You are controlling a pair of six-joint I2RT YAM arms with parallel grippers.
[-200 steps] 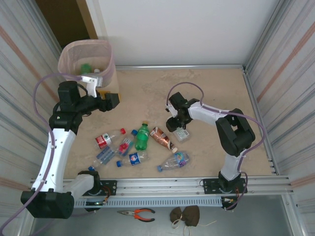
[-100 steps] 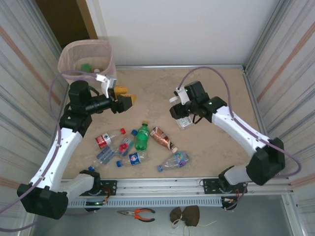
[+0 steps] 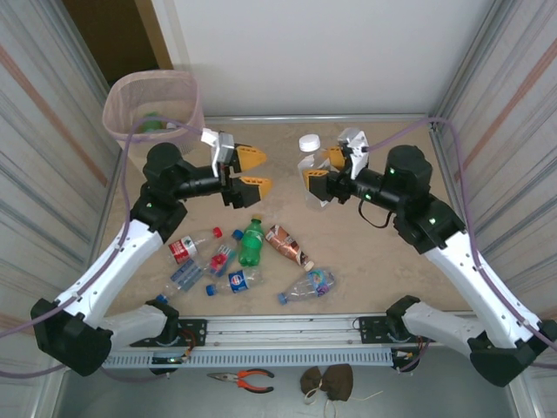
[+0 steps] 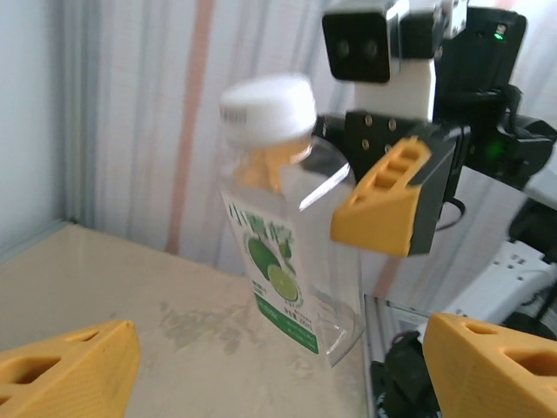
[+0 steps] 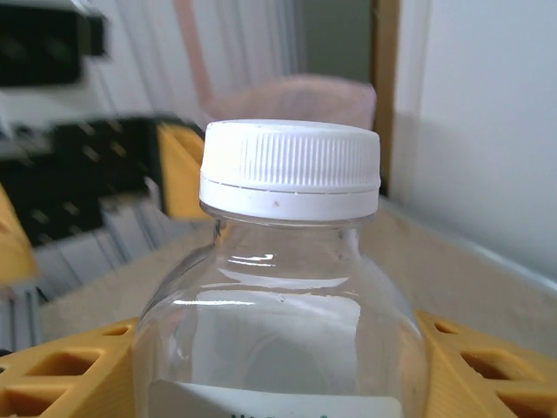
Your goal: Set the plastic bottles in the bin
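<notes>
Gripping a clear white-capped bottle point(image 3: 309, 143) above the bench point(image 3: 365, 261), the right claw point(image 3: 323, 168) faced the left claw point(image 3: 253, 171), whose jaws gaped empty.

A robot test cell; striped side curtains point(image 3: 509, 122), aluminium rail point(image 3: 287, 325), pliers point(image 3: 245, 377) below.

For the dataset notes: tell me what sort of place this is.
Most likely a purpose-built robot test cell, not a home: striped curtains and a white wall enclose a beige tabletop, two robot arms sit on a rail at its near edge, and a pink bin and scattered plastic bottles look staged for practice.
</notes>
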